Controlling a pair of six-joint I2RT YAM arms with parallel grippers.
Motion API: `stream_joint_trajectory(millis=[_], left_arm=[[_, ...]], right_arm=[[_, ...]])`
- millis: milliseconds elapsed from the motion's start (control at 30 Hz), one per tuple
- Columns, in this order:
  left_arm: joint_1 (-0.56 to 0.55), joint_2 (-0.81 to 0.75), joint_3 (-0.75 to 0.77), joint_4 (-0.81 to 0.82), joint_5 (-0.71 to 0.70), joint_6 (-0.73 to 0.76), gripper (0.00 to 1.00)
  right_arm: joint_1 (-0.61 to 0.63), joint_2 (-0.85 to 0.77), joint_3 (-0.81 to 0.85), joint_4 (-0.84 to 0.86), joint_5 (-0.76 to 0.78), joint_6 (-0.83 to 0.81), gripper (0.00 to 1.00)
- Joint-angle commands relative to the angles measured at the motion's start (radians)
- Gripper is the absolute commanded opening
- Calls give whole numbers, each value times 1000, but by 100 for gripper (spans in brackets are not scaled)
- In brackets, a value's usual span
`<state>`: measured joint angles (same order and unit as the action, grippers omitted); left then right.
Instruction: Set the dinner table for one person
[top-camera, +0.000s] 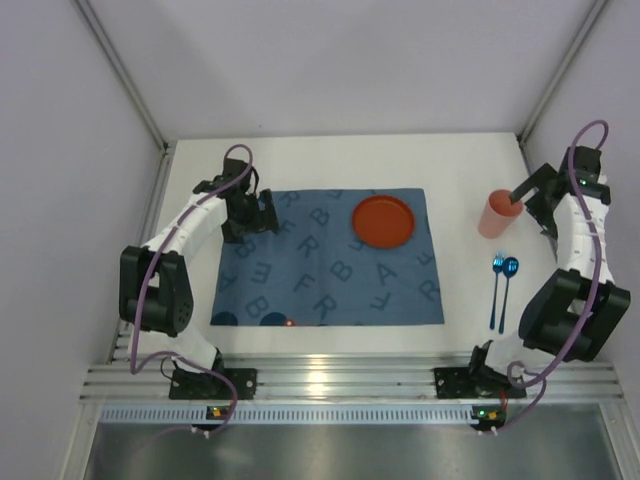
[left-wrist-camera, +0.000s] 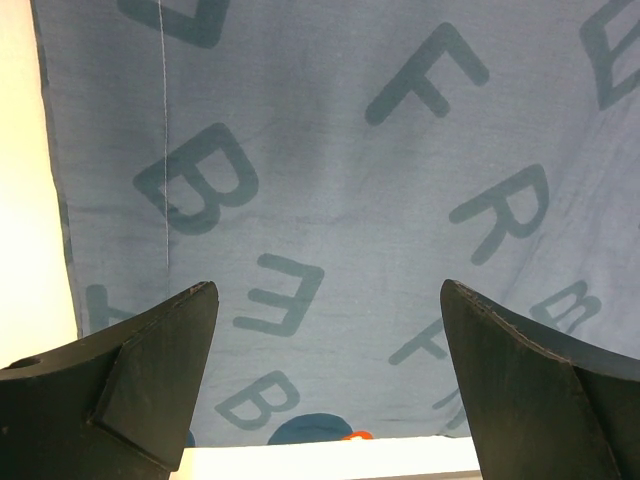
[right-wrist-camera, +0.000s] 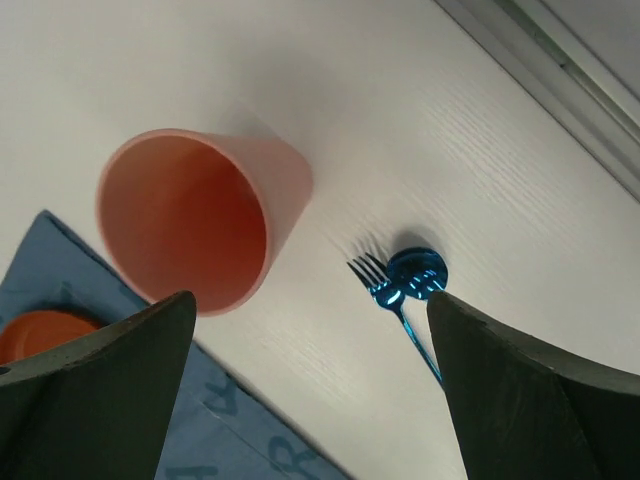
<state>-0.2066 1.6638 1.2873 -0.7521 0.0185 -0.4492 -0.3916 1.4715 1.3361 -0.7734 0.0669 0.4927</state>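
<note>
On the mat (top-camera: 330, 265) you see the plate (top-camera: 382, 221); right of it sit cup (top-camera: 497, 213), fork (right-wrist-camera: 368, 270) and spoon (right-wrist-camera: 418, 272). Your left gripper (left-wrist-camera: 330, 300) and right gripper (right-wrist-camera: 310, 300) gape open, empty.

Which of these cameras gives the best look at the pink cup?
The right wrist view: the pink cup is large there, rim and inside clear. The top view shows it small, from above. The left wrist view shows only the blue mat, no cup.

High top camera sees the whole tabletop (top-camera: 330, 160). Close wrist cameras share bits of it: left the blue mat (left-wrist-camera: 350, 200), right the pink cup (right-wrist-camera: 190, 220).
</note>
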Motion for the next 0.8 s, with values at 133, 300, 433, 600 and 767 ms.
stream_joint_trajectory(millis=[133, 300, 433, 600, 767], left_arm=[[3, -65, -20, 34, 21, 20, 98], [3, -79, -26, 34, 15, 20, 98], [1, -84, -28, 33, 11, 18, 98], [3, -81, -19, 31, 1, 18, 98], [4, -84, 39, -4, -67, 37, 98]], right_arm=[[-61, 124, -34, 89, -56, 0, 100], [-59, 213, -26, 160, -113, 21, 100], [-44, 254, -15, 181, -131, 21, 79], [0, 291, 43, 138, -93, -9, 6], [163, 236, 230, 34, -27, -28, 0]])
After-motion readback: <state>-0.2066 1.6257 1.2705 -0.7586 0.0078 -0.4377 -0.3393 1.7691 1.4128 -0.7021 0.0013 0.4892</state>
